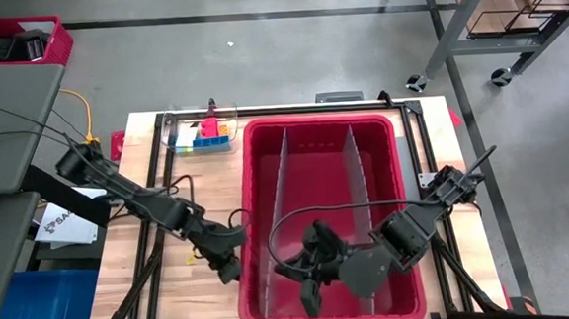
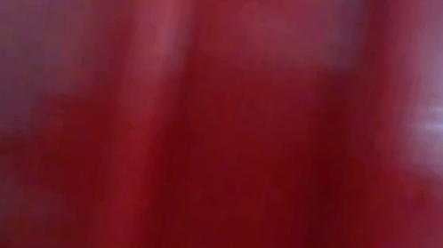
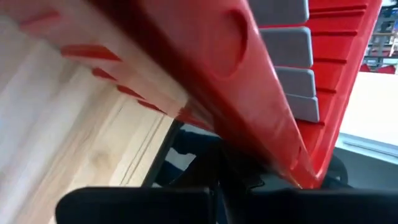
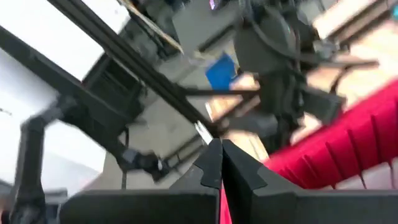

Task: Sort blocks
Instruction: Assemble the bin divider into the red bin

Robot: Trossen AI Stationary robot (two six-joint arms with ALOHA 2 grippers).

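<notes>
The blocks (image 1: 204,135), in yellow, red and blue, lie in a clear tray (image 1: 175,123) on the table, just past the far left corner of the big red bin (image 1: 393,153). My left gripper (image 1: 229,270) is shut and low over the wood, close beside the bin's left outer wall (image 3: 205,56) near its near corner. Raised over the near part of the bin, my right gripper (image 4: 221,163) is shut, points toward the table's left side and holds nothing that I can see. In the high view my right gripper (image 1: 311,277) shows above the bin's near compartments. My left gripper stands right beside the red bin's left outer wall (image 3: 273,155), near the bin's near corner, coming at it slanting down from the table's left. Whether its shut fingers touch the wall, I cannot tell.
Two grey slotted dividers (image 1: 278,209) stand upright in the bin and split it lengthwise. The low view is filled by the blurred red bin wall (image 2: 221,124). Bare wood (image 1: 173,285) lies left of the bin. A black cable (image 1: 274,229) loops over the bin.
</notes>
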